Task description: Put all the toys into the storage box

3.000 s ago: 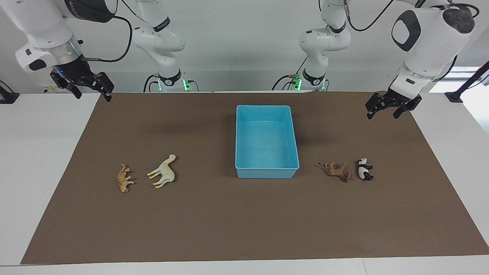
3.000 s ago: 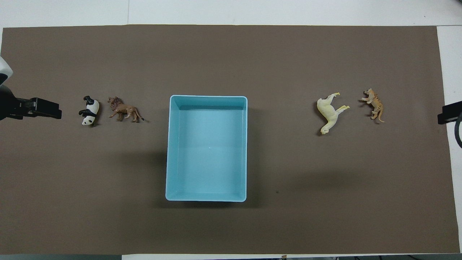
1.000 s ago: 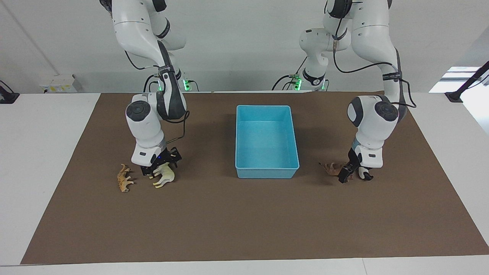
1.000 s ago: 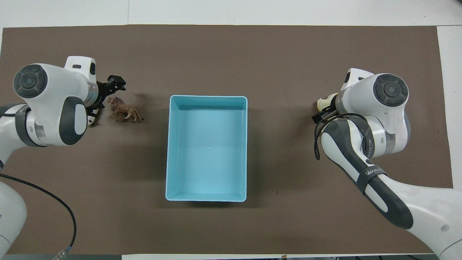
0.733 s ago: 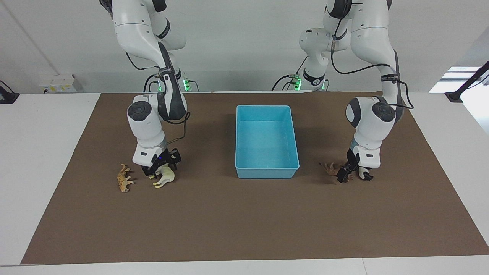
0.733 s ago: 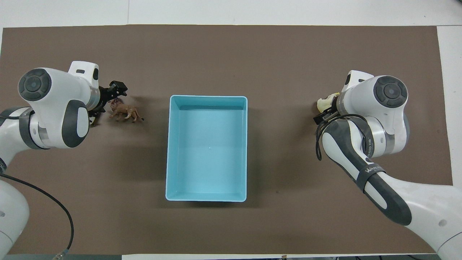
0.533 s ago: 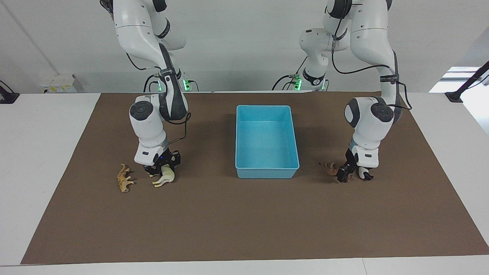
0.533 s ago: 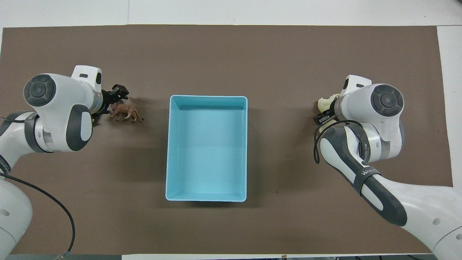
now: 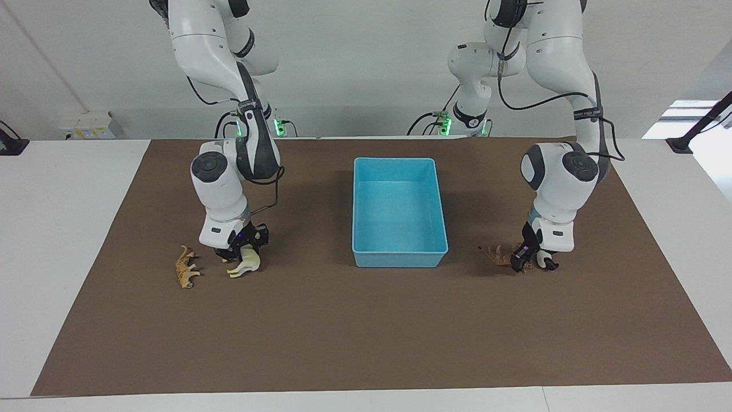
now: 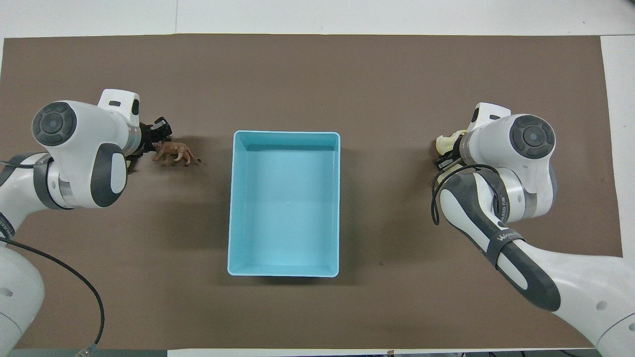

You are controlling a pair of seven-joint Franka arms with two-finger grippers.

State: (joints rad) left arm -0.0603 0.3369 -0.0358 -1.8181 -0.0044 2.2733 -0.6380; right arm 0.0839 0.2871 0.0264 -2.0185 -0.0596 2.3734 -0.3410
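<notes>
Facing view: left gripper (image 9: 525,260) jaws clamp the lion (image 9: 504,255); right gripper (image 9: 241,250) jaws clamp the camel (image 9: 246,264).

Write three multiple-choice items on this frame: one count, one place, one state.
1. How many toys are in the storage box?
A. none
B. one
C. two

2. Where is the tiger?
A. in the storage box
B. beside the camel, toward the right arm's end
C. beside the panda

3. What is the right gripper doing?
A. open over the storage box
B. shut on the camel
C. shut on the tiger

Answers:
1. A, since the box floor shows bare in both views.
2. B, since the tiger lies on its side next to the camel, untouched.
3. B, since the facing view shows the fingers closed around the camel's body.
</notes>
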